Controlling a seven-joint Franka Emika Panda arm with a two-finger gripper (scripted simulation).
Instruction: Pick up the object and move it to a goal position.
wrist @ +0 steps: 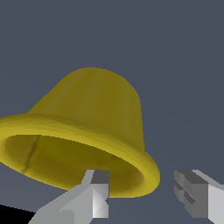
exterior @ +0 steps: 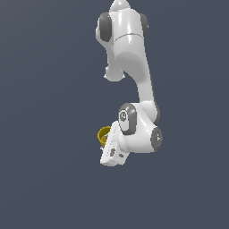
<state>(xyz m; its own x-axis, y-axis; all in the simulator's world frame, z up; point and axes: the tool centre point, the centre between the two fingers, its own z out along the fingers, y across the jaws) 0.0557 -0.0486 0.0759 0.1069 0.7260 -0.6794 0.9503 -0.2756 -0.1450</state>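
Exterior view: the white Panda arm (exterior: 134,58) is seen folded down over a plain dark grey surface (exterior: 44,179), wrist tilted. The yellow cup (exterior: 104,133) is visible as a good part of its rim and hollow inside at about 9 o'clock from the gripper (exterior: 108,157) body, touching or just beside it; the rest is hidden behind the hand. Whether the cup rests on the surface or is lifted cannot be told.

Wrist view: the cup (wrist: 92,127) fills much of the left and centre of the frame, tipped so that its flared rim and hollow inside face the camera. Two grey fingertips (wrist: 98,197) are seen apart. One pad lies in front of the rim's near edge; the other stands clear at the cup's 4 o'clock side, with open background between it and the rim. The jaws are judged to be spread wide, with nothing clamped between them. Contact of the nearer pad with the rim cannot be confirmed.

Step in hand, as judged: alignment for the grasp. The cup is not centred between the pads; it sits off to one side. A good grasp would call for the hand to be shifted so that the wall or rim falls between both pads before closing. The thin rim is likely to slip or tip the cup if pinched at its edge only.

Contents: the cup's interior appears empty; a faint seam line is seen inside.
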